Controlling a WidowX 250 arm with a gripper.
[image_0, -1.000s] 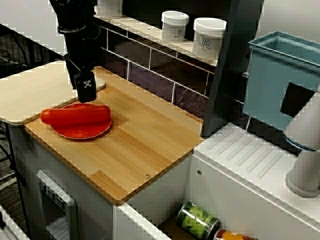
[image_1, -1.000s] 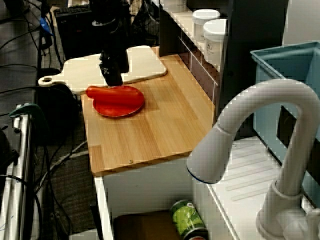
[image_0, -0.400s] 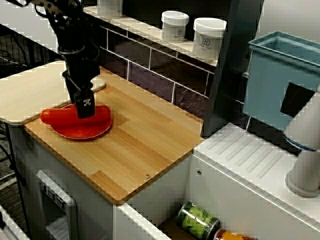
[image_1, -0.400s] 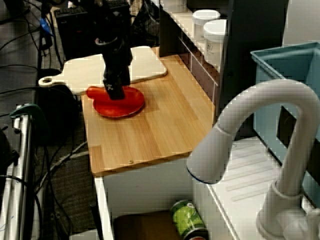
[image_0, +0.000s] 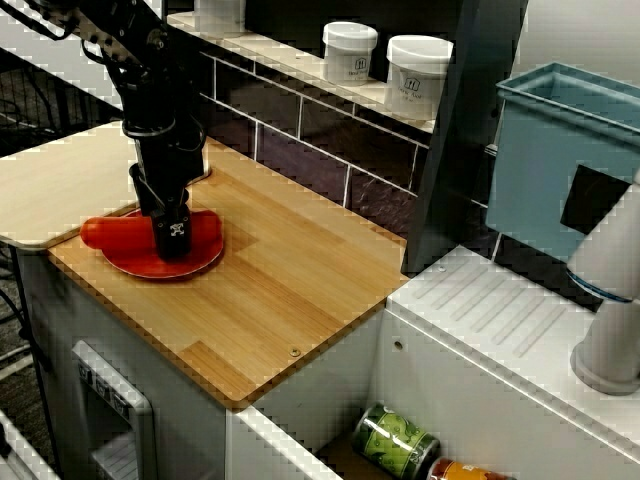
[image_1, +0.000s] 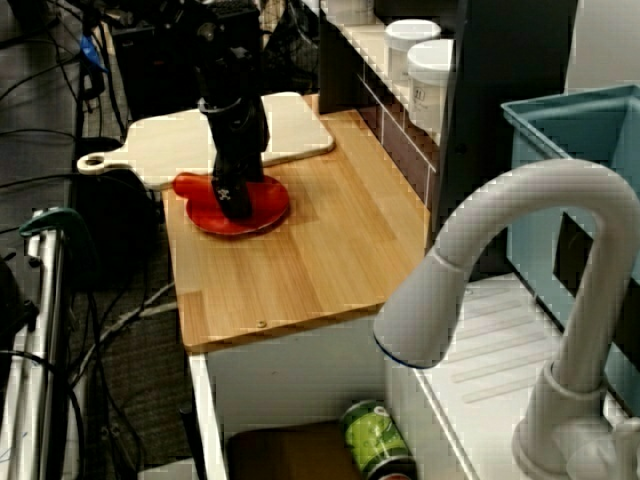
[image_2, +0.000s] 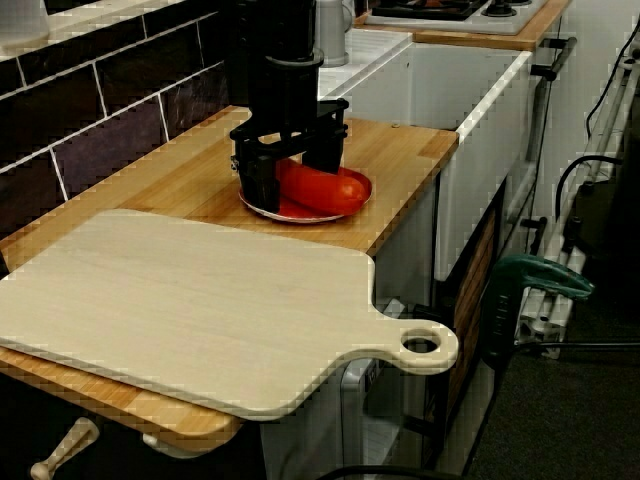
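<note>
A long red vegetable (image_0: 108, 232) lies across a red plate (image_0: 145, 268) at the left end of the wooden counter (image_0: 290, 290). My black gripper (image_0: 172, 228) has come down over its middle. In the view from the cutting-board end, the gripper (image_2: 292, 170) stands open with one finger on each side of the vegetable (image_2: 330, 190), tips close to the plate (image_2: 275, 210). I cannot tell whether the fingers touch it. The view past the faucet shows the gripper (image_1: 235, 197) covering the vegetable's middle, with its left end (image_1: 188, 185) sticking out.
A pale cutting board (image_2: 180, 310) with a holed handle lies just left of the plate. Two white jars (image_0: 418, 75) stand on the back shelf. A blue bin (image_0: 560, 160) and a white faucet (image_1: 500, 270) are at the right, with cans (image_0: 395, 440) in the sink below.
The gripper has dropped from above the plate's back edge down over the red vegetable, its fingers now straddling it. The vegetable and plate have not moved.
</note>
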